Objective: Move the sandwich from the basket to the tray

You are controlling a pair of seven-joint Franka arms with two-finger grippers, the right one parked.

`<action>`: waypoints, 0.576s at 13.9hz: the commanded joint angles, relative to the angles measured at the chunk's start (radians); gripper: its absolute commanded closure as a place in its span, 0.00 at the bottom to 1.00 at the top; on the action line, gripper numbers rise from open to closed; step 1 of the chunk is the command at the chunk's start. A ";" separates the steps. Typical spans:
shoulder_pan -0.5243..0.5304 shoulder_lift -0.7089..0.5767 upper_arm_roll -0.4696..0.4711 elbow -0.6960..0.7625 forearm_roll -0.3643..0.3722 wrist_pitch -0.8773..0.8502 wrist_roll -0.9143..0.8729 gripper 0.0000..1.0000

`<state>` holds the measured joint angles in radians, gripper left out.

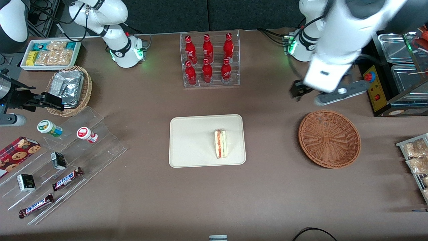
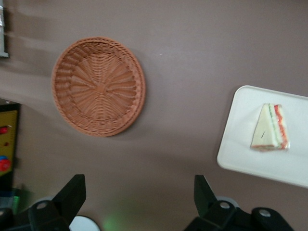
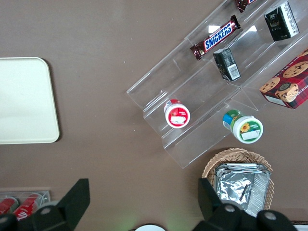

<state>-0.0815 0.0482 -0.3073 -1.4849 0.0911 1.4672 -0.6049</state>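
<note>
With the working arm raised over its end of the worktop [image 1: 267, 187], I read the gripper [image 2: 139, 197] as empty: its two fingers [image 2: 72, 195] stand spread wide, with only bare brown surface between them. In the front view the gripper [image 1: 302, 90] hangs in the air, farther from the front camera than the basket [image 1: 329, 139] and clear of it.

From the wrist camera, the basket [image 2: 98, 86] lies on the worktop well apart from the fingertips, touching neither. I see nothing inside it, only the woven reddish-brown floor and rim.

The tray [image 1: 187, 134] sits near the middle of the worktop, also well apart from the fingers. The sandwich [image 1: 220, 144] rests on it, close to the tray edge that faces the basket, its red and green filling stripe showing. In the wrist view the sandwich [image 2: 270, 127] stands on its edge on the tray [image 2: 240, 159], pale wedge with the coloured stripe along one side, inside the rim.

Farther from the front camera than the tray, a clear rack of red bottles [image 1: 209, 60] stands upright.
</note>
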 commanded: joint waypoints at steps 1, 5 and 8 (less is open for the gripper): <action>-0.003 -0.085 0.112 -0.018 -0.071 -0.076 0.199 0.01; -0.003 -0.131 0.235 -0.026 -0.106 -0.131 0.408 0.01; -0.003 -0.186 0.284 -0.060 -0.103 -0.134 0.493 0.01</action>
<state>-0.0802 -0.0781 -0.0436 -1.4941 0.0021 1.3364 -0.1544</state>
